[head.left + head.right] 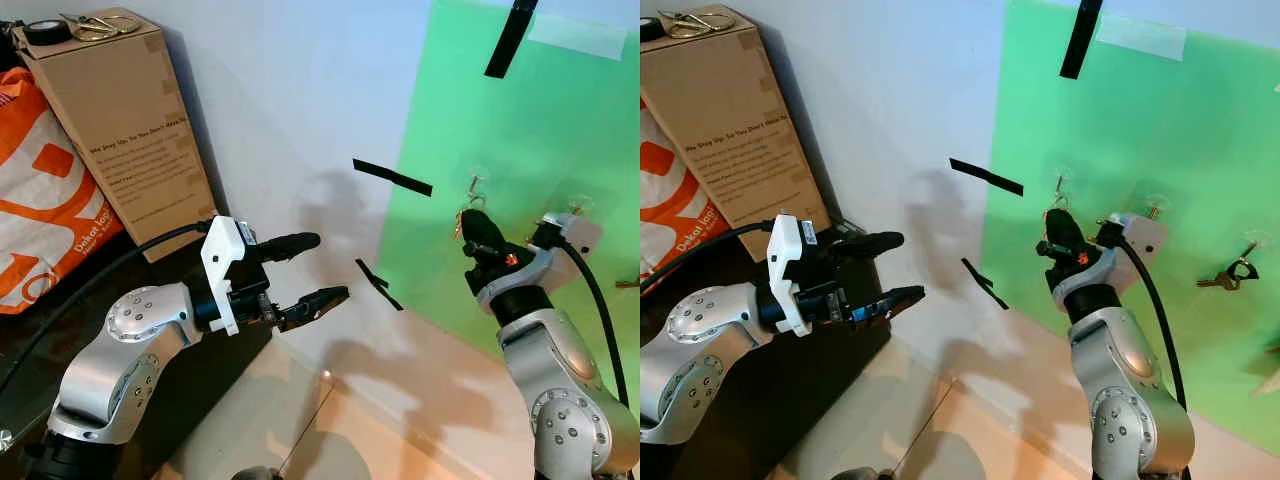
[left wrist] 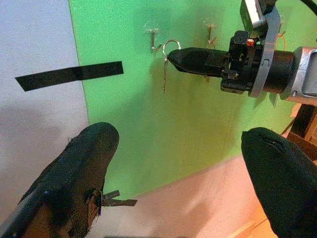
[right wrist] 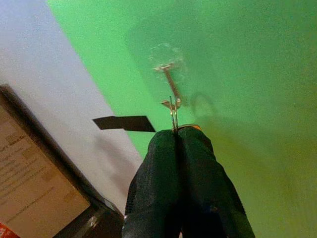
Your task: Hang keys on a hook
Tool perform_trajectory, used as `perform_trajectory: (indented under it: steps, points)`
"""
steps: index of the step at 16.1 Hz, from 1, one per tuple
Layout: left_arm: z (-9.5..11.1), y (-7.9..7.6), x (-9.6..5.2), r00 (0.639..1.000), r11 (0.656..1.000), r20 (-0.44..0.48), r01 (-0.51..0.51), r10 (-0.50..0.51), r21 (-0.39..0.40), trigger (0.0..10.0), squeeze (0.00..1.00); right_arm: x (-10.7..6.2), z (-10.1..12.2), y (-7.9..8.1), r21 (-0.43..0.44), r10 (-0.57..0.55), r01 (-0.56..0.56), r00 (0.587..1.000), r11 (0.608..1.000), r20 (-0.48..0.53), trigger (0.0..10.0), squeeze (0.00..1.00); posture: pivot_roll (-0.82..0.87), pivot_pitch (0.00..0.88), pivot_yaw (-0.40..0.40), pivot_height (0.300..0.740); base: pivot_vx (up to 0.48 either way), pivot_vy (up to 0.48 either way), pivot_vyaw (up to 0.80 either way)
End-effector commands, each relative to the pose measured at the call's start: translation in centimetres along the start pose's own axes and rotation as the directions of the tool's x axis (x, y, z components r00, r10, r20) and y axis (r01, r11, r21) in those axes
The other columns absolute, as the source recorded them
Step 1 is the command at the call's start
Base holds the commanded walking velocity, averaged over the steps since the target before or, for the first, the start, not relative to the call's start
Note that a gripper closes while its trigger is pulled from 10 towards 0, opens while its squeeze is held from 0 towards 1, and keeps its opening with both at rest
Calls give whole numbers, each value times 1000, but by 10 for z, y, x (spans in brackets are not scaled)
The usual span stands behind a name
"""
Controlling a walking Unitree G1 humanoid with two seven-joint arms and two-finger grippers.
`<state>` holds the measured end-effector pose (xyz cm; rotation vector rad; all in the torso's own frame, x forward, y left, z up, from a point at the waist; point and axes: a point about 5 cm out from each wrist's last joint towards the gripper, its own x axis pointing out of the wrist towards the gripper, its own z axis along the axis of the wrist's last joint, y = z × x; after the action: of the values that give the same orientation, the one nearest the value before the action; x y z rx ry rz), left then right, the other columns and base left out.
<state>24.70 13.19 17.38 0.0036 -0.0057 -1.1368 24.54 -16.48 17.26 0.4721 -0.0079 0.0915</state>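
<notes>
A clear wall hook (image 3: 167,73) is stuck on the green sheet (image 1: 520,130). My right gripper (image 1: 476,222) is raised just below it, shut on a thin metal key ring (image 3: 173,106). The ring's top is level with the hook's lower tip; I cannot tell whether they touch. In the left wrist view, the key (image 2: 164,75) dangles from the ring beside the right gripper (image 2: 174,54), close to the hook (image 2: 154,39). My left gripper (image 1: 332,267) is open and holds nothing, out in front of the white wall to the left.
Another bunch of keys (image 1: 1230,275) hangs on a hook further right on the sheet, with more keys on the hook (image 1: 1154,206) in between. A cardboard box (image 1: 120,120) and an orange bag (image 1: 40,200) stand at the left. Black tape strips (image 1: 392,177) mark the wall.
</notes>
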Motion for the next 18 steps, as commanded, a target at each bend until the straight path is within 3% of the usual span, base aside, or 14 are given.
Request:
perform_trajectory:
  steps: [1,5,12,18]
  points:
    - [7,-1,2,1000,1000,5,17,-17,26,10000,0,1,-4,-2,26,-14,15,1000,1000,-26,10000,0,-5,0,44,740,0,0,0]
    - [7,-1,3,1000,1000,3,15,-15,26,10000,0,0,-7,-1,62,12,-9,999,998,-43,10000,0,-5,0,43,740,0,0,0]
    - [7,0,3,1000,1000,3,14,-14,27,10000,0,-3,0,15,68,161,-159,987,985,-23,10000,0,-6,0,45,740,0,0,0]
    - [7,0,3,1000,999,2,11,-11,30,10000,0,3,4,14,81,148,-148,989,986,-1,10000,0,-4,0,44,740,0,0,0]
